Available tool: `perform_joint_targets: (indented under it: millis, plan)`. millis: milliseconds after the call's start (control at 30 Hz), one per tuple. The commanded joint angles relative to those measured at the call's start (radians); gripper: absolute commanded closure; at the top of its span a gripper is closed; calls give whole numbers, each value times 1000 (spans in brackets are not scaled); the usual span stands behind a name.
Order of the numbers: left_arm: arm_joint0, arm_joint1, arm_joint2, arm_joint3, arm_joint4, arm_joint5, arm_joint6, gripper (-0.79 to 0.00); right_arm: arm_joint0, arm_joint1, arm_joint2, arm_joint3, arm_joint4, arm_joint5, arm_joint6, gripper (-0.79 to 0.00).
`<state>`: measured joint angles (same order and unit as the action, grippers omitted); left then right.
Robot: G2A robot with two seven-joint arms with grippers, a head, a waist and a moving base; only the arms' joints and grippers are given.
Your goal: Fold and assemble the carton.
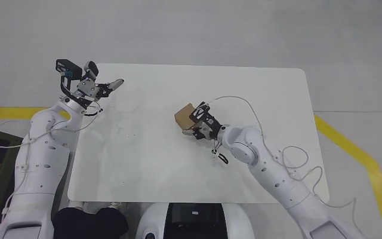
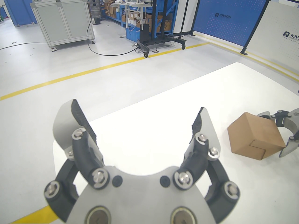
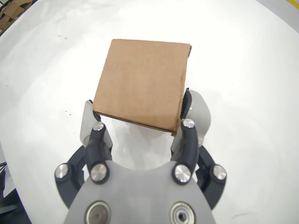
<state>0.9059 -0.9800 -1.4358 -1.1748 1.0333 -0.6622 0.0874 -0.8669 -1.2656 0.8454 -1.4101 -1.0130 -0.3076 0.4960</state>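
Right gripper (image 3: 137,100) is closed onto the carton (image 3: 143,80), one finger on each side, near the centre of the table (image 1: 179,173). Carton reads as a closed cube, with flaps interlocked on one visible face. Folding judged essentially done; release or a final press may remain. Farther off, left gripper (image 2: 137,108) hangs spread wide and empty over the table's corner.

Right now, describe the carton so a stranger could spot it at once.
Look at the white table. Near its middle sits the carton, a small closed cardboard cube held by the right gripper. It is the only brown thing there.
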Motion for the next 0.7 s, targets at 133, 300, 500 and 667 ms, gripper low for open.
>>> perform_joint_targets:
  millis: [133, 300, 500, 667]
  plan:
    - [0, 0, 0, 0, 0, 0, 0, -785, -10, -1, 23, -20, 46, -24, -14, -348]
    - [0, 0, 0, 0, 0, 0, 0, -785, -30, 2, 76, -63, 207, -96, -8, -336]
    - [0, 0, 0, 0, 0, 0, 0, -785, -41, 12, 149, -86, 484, -222, 61, -329]
    - [0, 0, 0, 0, 0, 0, 0, -785, -50, 22, 198, -112, 693, -295, 132, -320]
